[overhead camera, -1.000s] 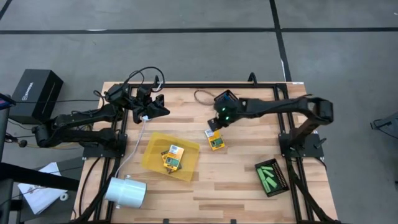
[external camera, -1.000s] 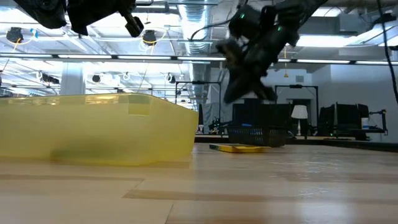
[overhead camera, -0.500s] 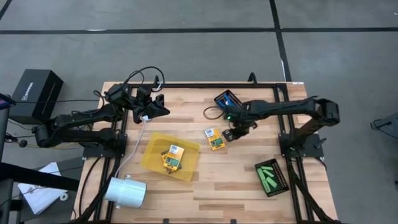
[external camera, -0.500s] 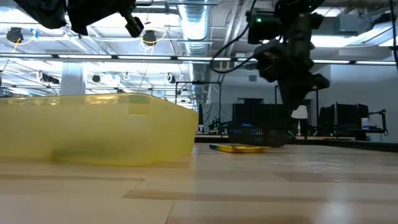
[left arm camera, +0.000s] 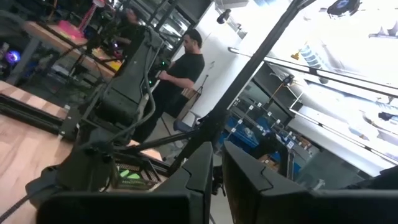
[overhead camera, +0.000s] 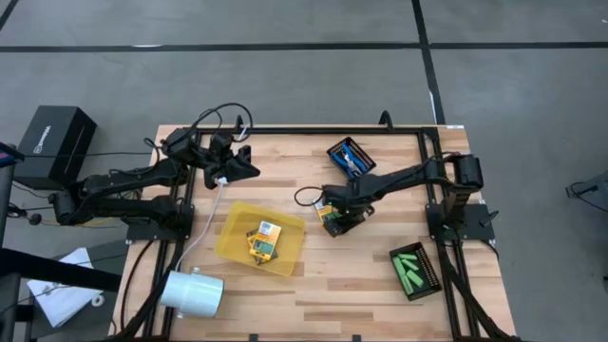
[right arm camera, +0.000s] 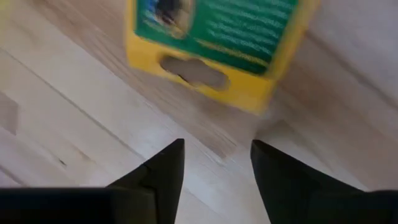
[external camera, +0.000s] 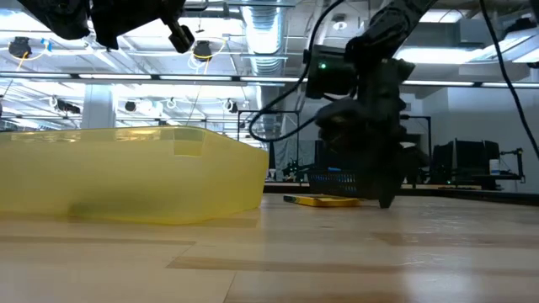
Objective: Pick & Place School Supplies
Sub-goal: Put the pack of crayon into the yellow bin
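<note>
A yellow-and-green crayon box [overhead camera: 326, 215] lies flat on the wood, right of the yellow tray [overhead camera: 237, 249]; the right wrist view shows it as the crayon box [right arm camera: 214, 37] too. My right gripper [overhead camera: 339, 221] points steeply down just beside this box, open, its fingertips [right arm camera: 166, 163] short of the box and touching nothing. A second crayon box [overhead camera: 263, 238] lies inside the yellow tray. My left gripper [overhead camera: 249, 163] waits raised over the far left of the table, shut, with nothing in it.
A black mesh tray with blue scissors [overhead camera: 351, 157] stands at the far side, and another with green sticks [overhead camera: 415, 271] at the near right. A white cylinder [overhead camera: 193, 293] lies at the near left corner. A person [left arm camera: 180, 74] stands beyond the table.
My right gripper has swung a little toward the table's right edge, then come down and toward the near side to the loose crayon box, tipping from a slant to steeply downward. The box has stayed where it was.
</note>
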